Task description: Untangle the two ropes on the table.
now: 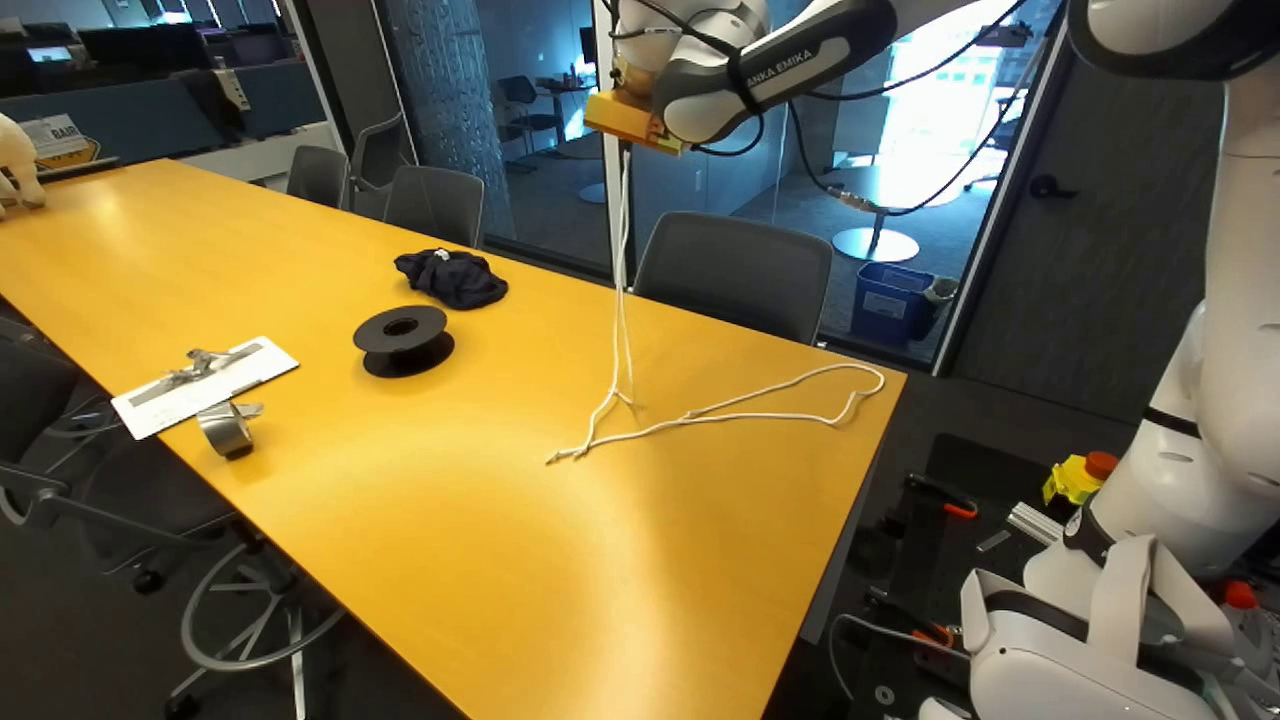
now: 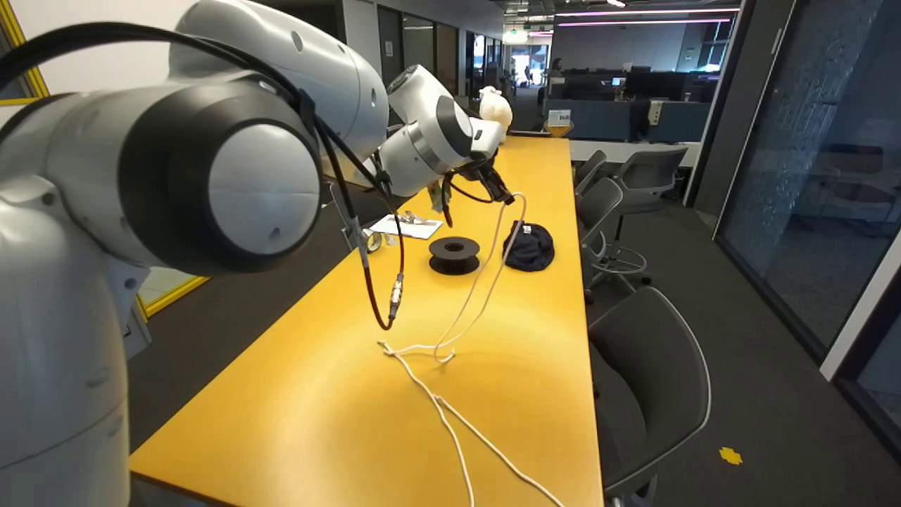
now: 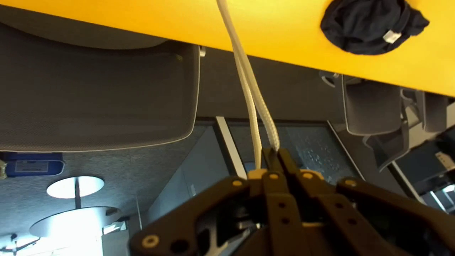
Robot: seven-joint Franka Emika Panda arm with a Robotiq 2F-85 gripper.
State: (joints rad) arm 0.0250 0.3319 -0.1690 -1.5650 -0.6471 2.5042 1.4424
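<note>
In an exterior view, one rope lies nearest us, toward six o'clock on the table. Beyond, we judge it crosses the other rope, so separating remains. Toward one o'clock, the gripper pinches that rope, partly lifted.

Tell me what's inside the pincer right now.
In the wrist view, one strand of whitish rope runs into the closed pincer, between its tips. A second strand goes out of sight beside them. The pinched stretch itself is covered by the tips.
</note>
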